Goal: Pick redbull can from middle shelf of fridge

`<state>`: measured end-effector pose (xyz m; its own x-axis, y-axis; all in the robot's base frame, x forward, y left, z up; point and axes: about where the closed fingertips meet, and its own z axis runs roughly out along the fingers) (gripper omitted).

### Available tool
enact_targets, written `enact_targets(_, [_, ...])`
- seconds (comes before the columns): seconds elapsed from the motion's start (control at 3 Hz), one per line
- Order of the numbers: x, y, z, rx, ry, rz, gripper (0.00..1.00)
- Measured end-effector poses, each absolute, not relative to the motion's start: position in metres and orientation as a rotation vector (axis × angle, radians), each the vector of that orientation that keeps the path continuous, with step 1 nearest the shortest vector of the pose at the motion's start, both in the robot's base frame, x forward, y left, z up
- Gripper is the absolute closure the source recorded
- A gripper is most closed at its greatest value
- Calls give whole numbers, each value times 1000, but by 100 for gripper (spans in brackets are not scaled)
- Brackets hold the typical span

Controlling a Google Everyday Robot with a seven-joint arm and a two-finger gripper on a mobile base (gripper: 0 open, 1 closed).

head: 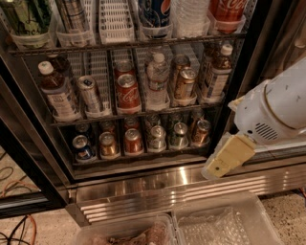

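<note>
The redbull can (91, 94), slim and silver-grey with a pull-tab top, stands tilted in the second lane from the left on the middle shelf (138, 114) of the open fridge (167, 185). A white-capped brown bottle (56, 90) is to its left and a red cola can (127, 91) to its right. My gripper (217, 166), a white arm ending in a yellowish piece, hangs at the right in front of the fridge's door frame. It is below shelf level and well right of the can, touching nothing.
The same shelf holds a water bottle (157, 79), a gold-brown can (184, 82) and another brown bottle (217, 72). Short cans (134, 141) fill the lower rack. A blue cola bottle (154, 12) stands above. Clear plastic bins (220, 225) sit on the floor, with cables (19, 225) at the left.
</note>
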<state>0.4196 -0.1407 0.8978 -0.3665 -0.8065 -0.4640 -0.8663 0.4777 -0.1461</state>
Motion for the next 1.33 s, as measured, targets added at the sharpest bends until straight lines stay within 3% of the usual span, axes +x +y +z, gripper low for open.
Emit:
enact_targets(0.67, [422, -128, 896, -1372, 2197, 236, 0])
enact_targets(1.33, [433, -56, 874, -1172, 2085, 487, 0])
